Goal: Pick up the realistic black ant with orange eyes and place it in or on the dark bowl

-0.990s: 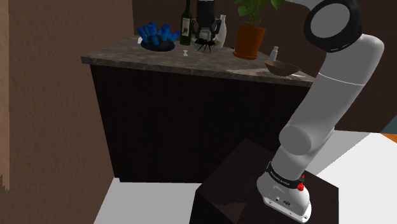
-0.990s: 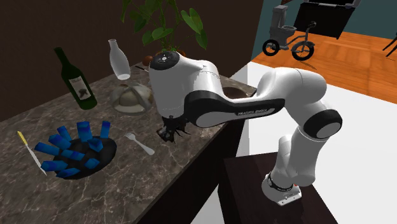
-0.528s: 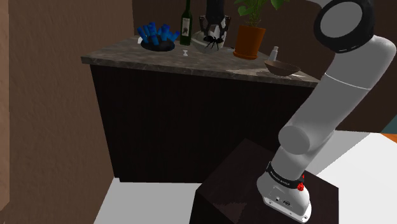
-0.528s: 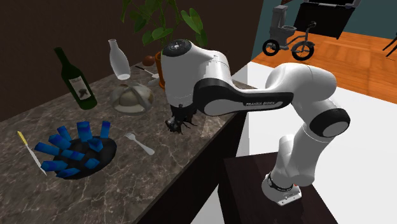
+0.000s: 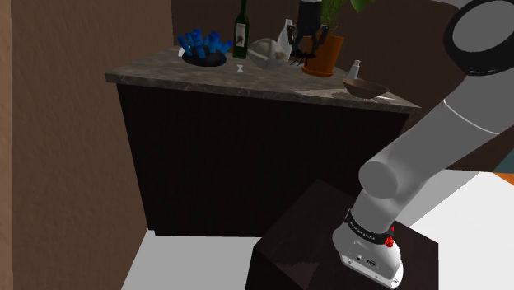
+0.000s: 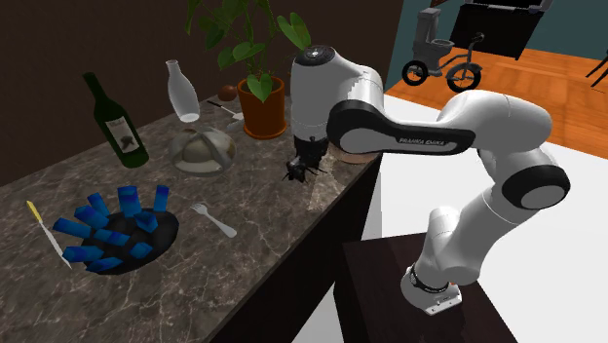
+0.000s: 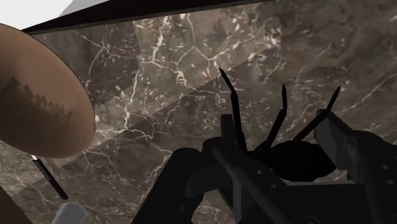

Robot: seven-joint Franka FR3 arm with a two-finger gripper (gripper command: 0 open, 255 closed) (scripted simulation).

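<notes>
- Shut with the fingers (image 7: 348, 151) on the body of the black ant (image 7: 294, 158), gripping it from both sides, with the thin legs poking out past the tips.
- Holding the ant in the air, a little above the desk (image 6: 263, 244), near the middle of the second exterior view and just beside the plant pot (image 6: 263, 109).
- Could lose the ant by a slip or a twist, judging from the small rounded body and the narrow hold; would then drop on the marble or past the front edge.
- Could brush the pot or its leaves in a sideways swing, being so near.
- Needs to reach the dark bowl (image 5: 365, 86), at the right end of the desk in the shoulder view, close to the corner and to a small pale bottle (image 5: 355, 67); could knock either off by coming down off centre.
- Free to move over the bare marble between pot and bowl; more crowded toward the left of the second exterior view, with a domed lid (image 6: 203, 149) and a fork (image 6: 214, 219) there.
</notes>
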